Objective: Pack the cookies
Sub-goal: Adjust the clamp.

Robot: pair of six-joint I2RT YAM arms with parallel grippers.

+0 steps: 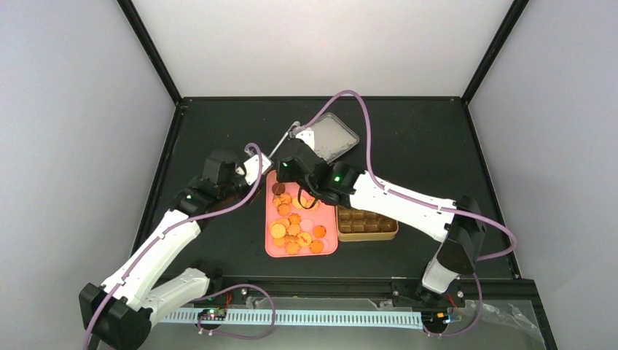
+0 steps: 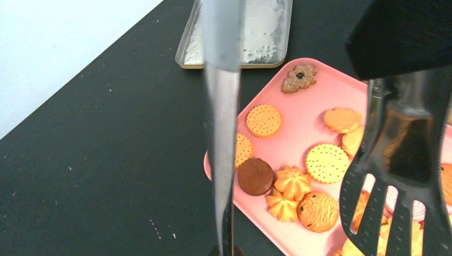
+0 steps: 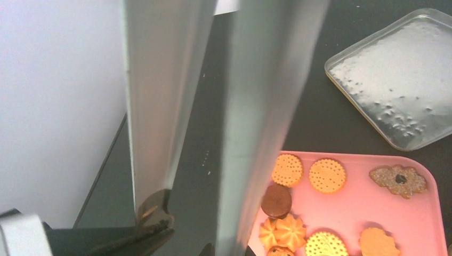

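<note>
Cookies (image 1: 295,222): lying loose and partly overlapping on a pink tray (image 1: 327,217) at the middle of the black table (image 1: 423,153). Most are showing orange-golden, as dotted rounds and piped swirls. One dark brown round is sitting near the tray's left rim, and one brown flower-shaped piece with a dark centre is lying alone at the far end. Gold box (image 1: 366,224): standing just beside the tray's right edge, its compartments facing up; whether any cookie is lying in them cannot be told. Clear lid (image 1: 331,136): resting flat on the table beyond the tray. Metal tongs (image 1: 287,135): hanging over the tray's far left corner, one end poking out toward the back, and a slotted head is showing above the cookies in the left wrist view. Right gripper (image 1: 288,153): squeezing the tongs with jaws nearly closed, both tong arms filling its wrist view. Left gripper (image 1: 261,166): hovering at the tray's far left corner with jaws fully closed. One tong arm is running down the middle of its view; whether it is pinching that arm cannot be told.
</note>
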